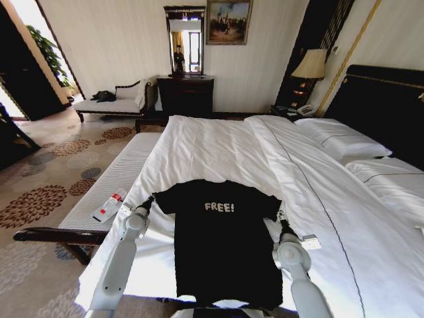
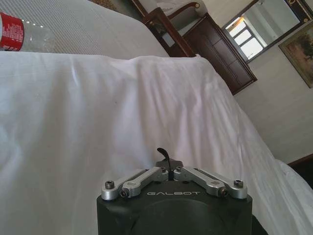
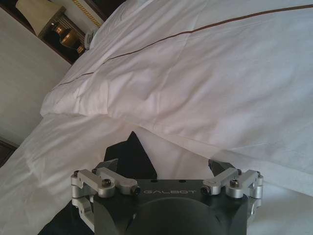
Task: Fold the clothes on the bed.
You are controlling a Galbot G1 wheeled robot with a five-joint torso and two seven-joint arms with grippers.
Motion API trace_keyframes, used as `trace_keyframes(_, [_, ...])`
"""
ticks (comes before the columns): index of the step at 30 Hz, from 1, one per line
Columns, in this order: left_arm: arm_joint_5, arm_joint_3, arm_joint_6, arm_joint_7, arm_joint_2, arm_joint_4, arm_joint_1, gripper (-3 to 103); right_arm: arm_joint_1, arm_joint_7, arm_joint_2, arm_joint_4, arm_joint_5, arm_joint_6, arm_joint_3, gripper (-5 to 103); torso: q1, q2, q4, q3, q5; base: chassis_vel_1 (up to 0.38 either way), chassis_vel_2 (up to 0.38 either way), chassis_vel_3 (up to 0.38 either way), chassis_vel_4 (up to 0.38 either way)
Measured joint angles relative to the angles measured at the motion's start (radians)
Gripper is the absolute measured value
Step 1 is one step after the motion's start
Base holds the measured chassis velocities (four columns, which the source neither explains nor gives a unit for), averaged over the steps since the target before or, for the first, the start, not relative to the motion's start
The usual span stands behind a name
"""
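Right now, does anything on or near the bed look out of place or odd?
Yes. A plastic bottle with a red label lies on its side on the white bench beside the bed. The black T-shirt lies spread flat, print up, between the left gripper and right gripper.

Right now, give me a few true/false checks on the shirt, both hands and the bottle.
1. The T-shirt lies spread out on the bed, lettering up. True.
2. The right hand is shut. False: its fingers stand open, with black cloth between them.
3. The left hand is shut. True.
4. The bottle lies on the duvet beside the shirt. False: it lies on the bench next to the bed.
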Motion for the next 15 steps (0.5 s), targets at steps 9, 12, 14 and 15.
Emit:
trace_keyframes(9, [0.0,-0.015,0.003,-0.02,-0.007,-0.017,0.02,0,-0.003,0.001,0.006,0.007,-0.002,0.0,-0.005,100,0.0,0.0,-0.0001,0.0,0.0,0.0,0.0,0.0,0.0])
trace_keyframes(12, [0.0,-0.022,0.003,-0.025,-0.006,-0.023,0.029,-3,-0.003,0.002,0.005,0.01,-0.002,0.0,-0.005,100,0.0,0.0,-0.0001,0.0,0.0,0.0,0.0,0.0,0.0])
trace_keyframes(14, [0.001,-0.032,0.004,-0.03,-0.003,-0.034,0.043,2,-0.003,0.003,0.003,0.012,-0.001,0.0,-0.003,100,0.0,0.0,0.0001,0.0,0.0001,0.0,0.0,0.0,0.0])
trace_keyframes(15, [0.001,-0.032,0.004,-0.03,-0.003,-0.034,0.043,2,-0.003,0.003,0.003,0.012,-0.001,0.0,-0.003,100,0.0,0.0,0.0001,0.0,0.0001,0.0,0.0,0.0,0.0])
